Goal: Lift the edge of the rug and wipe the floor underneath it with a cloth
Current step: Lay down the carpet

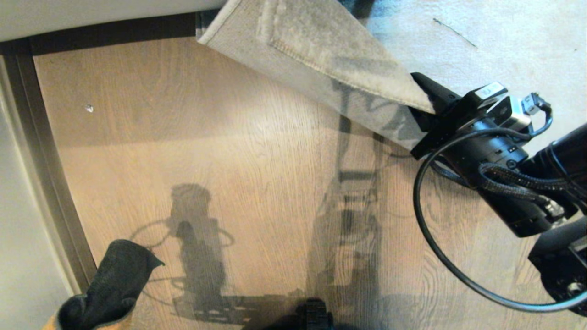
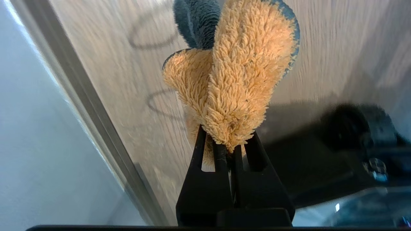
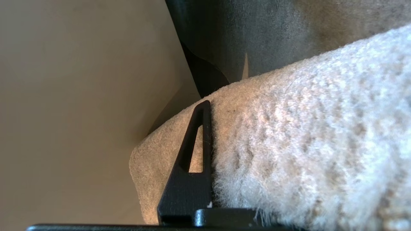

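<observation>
Rug edge [image 1: 321,64] pinched and held off floor [image 1: 229,151] by right gripper [image 1: 429,107]; cloth [image 1: 114,284] clamped in closed left gripper [image 2: 228,150], near wall, short of exposed floor; risk: thin pinch slipping, rug dropping mid-wipe.

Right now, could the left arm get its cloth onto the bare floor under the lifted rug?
Probably yes. The right gripper holds the rug edge up off the floor, and nothing lies between that bare patch and the cloth in the left gripper.
</observation>
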